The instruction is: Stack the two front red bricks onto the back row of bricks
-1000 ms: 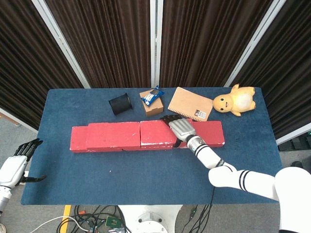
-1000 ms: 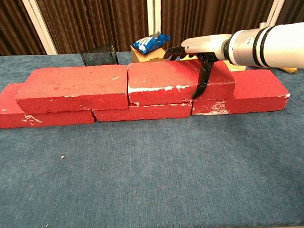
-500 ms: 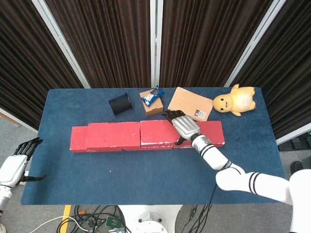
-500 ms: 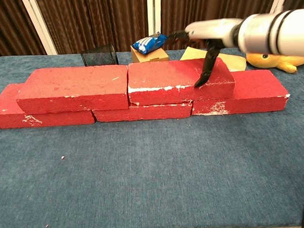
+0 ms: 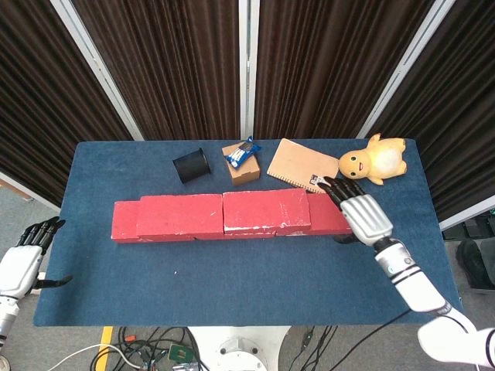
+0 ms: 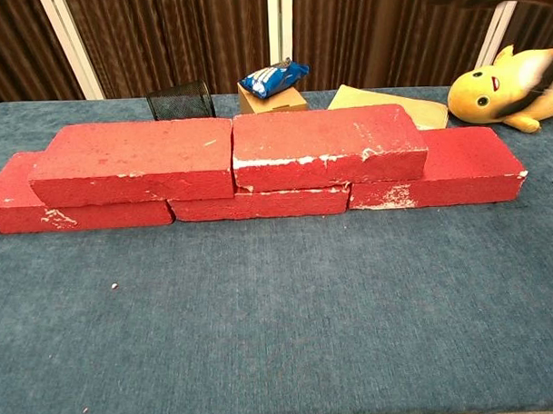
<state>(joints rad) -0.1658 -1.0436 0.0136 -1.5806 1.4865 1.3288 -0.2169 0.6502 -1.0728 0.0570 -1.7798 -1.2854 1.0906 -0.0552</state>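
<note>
- Two top bricks (image 6: 134, 160) (image 6: 324, 146) lie end to end on the back row (image 6: 258, 205) of red bricks, mid-table (image 5: 232, 270).
- The right hand (image 5: 362, 216) hovers above the row's right end, fingers spread, holding nothing.
- The left hand (image 5: 23, 263) hangs off the table's left edge, fingers apart, empty.
- Behind the bricks: black cup (image 5: 191, 165), snack box (image 5: 240, 161), notebook (image 5: 302, 165), yellow toy (image 5: 375, 159).

Robot's right hand (image 5: 362, 216): ribbed silver-grey metal back with black fingers (image 5: 334, 186). Its glossy white forearm (image 5: 410, 283) carries black bands near the wrist. The left hand (image 5: 23, 263) shows the same silver back, black fingers.
</note>
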